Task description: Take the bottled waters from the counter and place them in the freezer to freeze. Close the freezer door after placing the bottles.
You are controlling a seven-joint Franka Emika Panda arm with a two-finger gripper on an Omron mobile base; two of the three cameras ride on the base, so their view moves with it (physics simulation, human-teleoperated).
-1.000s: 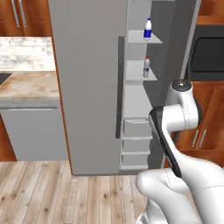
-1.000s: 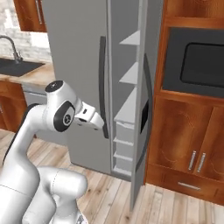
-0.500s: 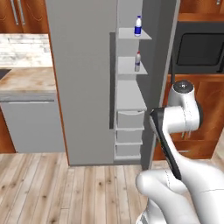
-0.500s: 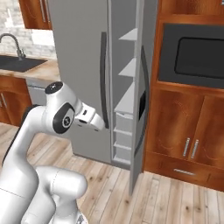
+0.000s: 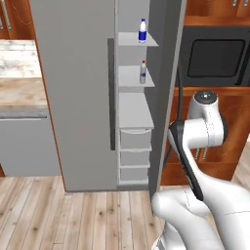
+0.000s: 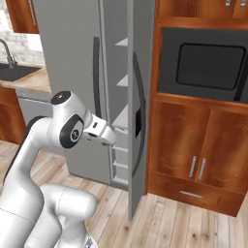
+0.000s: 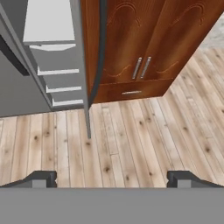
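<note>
Two bottled waters stand inside the open grey freezer [image 5: 78,73]: the blue-labelled one [image 5: 142,30] on the upper shelf, the red-capped one [image 5: 143,72] on the shelf below. The freezer door [image 5: 163,97] to the right of those shelves stands wide open and edge-on, also seen from the right base [image 6: 143,58] and low in the hand view [image 7: 81,65]. My gripper [image 7: 113,179] is open and holds nothing, pointing down at the wooden floor in front of the door's bottom edge. From the right base, my gripper [image 6: 109,138] is left of the door. The counter [image 5: 19,93] lies far left.
White drawers [image 5: 134,156] sit under the shelves. The left grey panel [image 6: 68,58] is shut. A black microwave [image 6: 208,65] and wooden cabinets [image 6: 193,155] stand right of the open door. A black sink [image 6: 14,72] is set in the counter [image 6: 36,80].
The whole scene has shifted in both base views, so the base has moved; the microwave and cabinets now show more. The arm keeps its pose and the gripper stays open.
</note>
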